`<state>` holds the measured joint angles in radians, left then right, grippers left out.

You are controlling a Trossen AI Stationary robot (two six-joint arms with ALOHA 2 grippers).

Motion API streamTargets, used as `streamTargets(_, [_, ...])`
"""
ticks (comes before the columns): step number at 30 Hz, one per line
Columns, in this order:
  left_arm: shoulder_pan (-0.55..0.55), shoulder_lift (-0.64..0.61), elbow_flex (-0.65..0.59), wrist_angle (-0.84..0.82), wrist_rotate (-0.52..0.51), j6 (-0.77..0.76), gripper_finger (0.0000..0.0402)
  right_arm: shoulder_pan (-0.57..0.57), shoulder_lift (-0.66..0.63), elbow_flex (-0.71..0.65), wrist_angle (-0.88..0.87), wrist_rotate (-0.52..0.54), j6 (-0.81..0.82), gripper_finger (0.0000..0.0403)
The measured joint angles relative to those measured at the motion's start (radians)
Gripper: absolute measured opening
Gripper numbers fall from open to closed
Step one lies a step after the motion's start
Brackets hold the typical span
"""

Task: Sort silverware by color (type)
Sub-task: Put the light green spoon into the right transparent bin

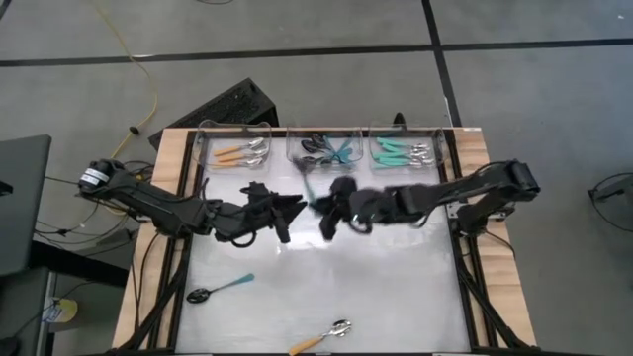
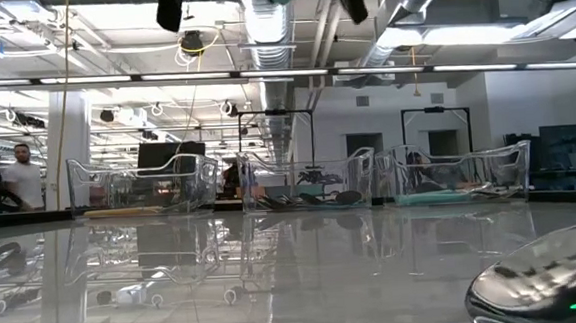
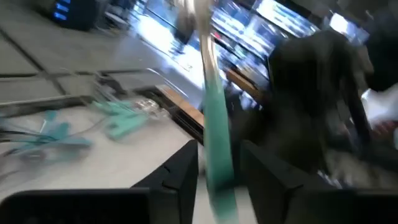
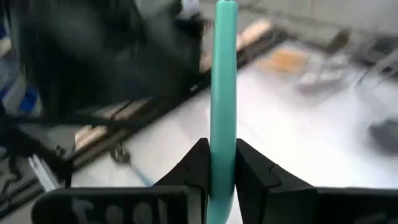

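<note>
A: From the high view, what was held, and why there?

B: One teal-handled spoon [image 1: 313, 188] was held above the desk [image 1: 396, 287] centre, between the left gripper [image 1: 295, 206] and the right gripper [image 1: 326, 210]. A pass from arm to arm was judged likely, so that a far bin could be reached.

A: What was counted?

B: Three clear bins [image 1: 235, 148] were lined along the twelve o'clock edge, each with spoons inside; those could not be counted. Two spoons were left loose: a black-bowled teal spoon [image 1: 220, 288] at seven o'clock and an orange-handled spoon [image 1: 318, 339] at six.

A: And the low view?

B: The three bins [image 2: 310, 185] were seen at the far edge, and both grippers were cut off at the upper border.

A: The left wrist view?

B: The handle [image 3: 214, 124] was seen between the left gripper's [image 3: 219, 149] jaws, which stood slightly apart from it.

A: The right wrist view?

B: The right gripper's [image 4: 221, 149] jaws were clamped on the handle [image 4: 224, 62], which was held upright.
</note>
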<state>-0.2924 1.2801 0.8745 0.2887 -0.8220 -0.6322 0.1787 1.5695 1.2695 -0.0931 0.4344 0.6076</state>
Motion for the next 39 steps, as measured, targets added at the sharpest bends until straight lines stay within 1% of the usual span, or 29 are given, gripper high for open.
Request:
streamTargets(1, [0.0, -0.013, 0.0, -0.017, 0.013, 0.012, 0.0117, -0.009, -0.026, 0.003, -0.02, 0.008, -0.01, 0.0072])
streamTargets(3, [0.0, -0.049, 0.0, -0.061, 0.015, 0.028, 0.0147, -0.026, -0.087, 0.002, -0.123, 0.037, -0.038, 0.0072])
streamTargets(6, [-0.008, -0.128, 0.0, -0.199, 0.027, 0.018, 0.0184, -0.055, -0.18, 0.0, -0.289, 0.085, -0.06, 0.0072])
streamTargets(8, [-0.016, -0.188, 0.0, -0.298, 0.035, -0.033, 0.0202, -0.091, -0.265, -0.041, -0.353, 0.086, -0.066, 0.0072])
streamTargets(11, [-0.038, -0.271, 0.0, -0.443, 0.03, -0.102, 0.0218, -0.164, -0.426, -0.173, -0.356, 0.087, -0.022, 0.0072])
streamTargets(13, [-0.059, -0.309, 0.0, -0.518, 0.021, -0.135, 0.0221, -0.229, -0.532, -0.294, -0.297, 0.096, 0.071, 0.0072])
streamTargets(15, [-0.081, -0.33, 0.0, -0.56, 0.008, -0.152, 0.0221, -0.299, -0.631, -0.434, -0.196, 0.107, 0.189, 0.0072])
streamTargets(17, [-0.097, -0.336, 0.0, -0.583, -0.029, -0.163, 0.0221, -0.368, -0.697, -0.565, -0.026, 0.112, 0.31, 0.0072])
streamTargets(19, [-0.108, -0.333, 0.0, -0.591, -0.07, -0.167, 0.0221, -0.428, -0.723, -0.694, 0.137, 0.114, 0.417, 0.0072])
streamTargets(21, [-0.109, -0.321, 0.0, -0.586, -0.1, -0.169, 0.0221, -0.474, -0.707, -0.792, 0.316, 0.133, 0.509, 0.0072])
streamTargets(24, [-0.101, -0.3, -0.001, -0.586, -0.129, -0.19, 0.0221, -0.526, -0.647, -0.9, 0.52, 0.238, 0.696, 0.0072])
streamTargets(26, [-0.088, -0.287, -0.001, -0.576, -0.132, -0.2, 0.0222, -0.549, -0.592, -0.945, 0.614, 0.329, 0.825, 0.0072])
streamTargets(28, [-0.078, -0.275, -0.001, -0.575, -0.124, -0.202, 0.0222, -0.574, -0.53, -0.96, 0.701, 0.358, 0.932, 0.0072])
streamTargets(32, [-0.058, -0.263, -0.001, -0.563, -0.098, -0.227, 0.0222, -0.613, -0.415, -0.948, 0.788, 0.358, 1.053, 0.0072])
streamTargets(39, [-0.047, -0.264, -0.001, -0.559, -0.072, -0.256, 0.0222, -0.629, -0.241, -0.909, 0.786, 0.353, 1.301, 0.0074])
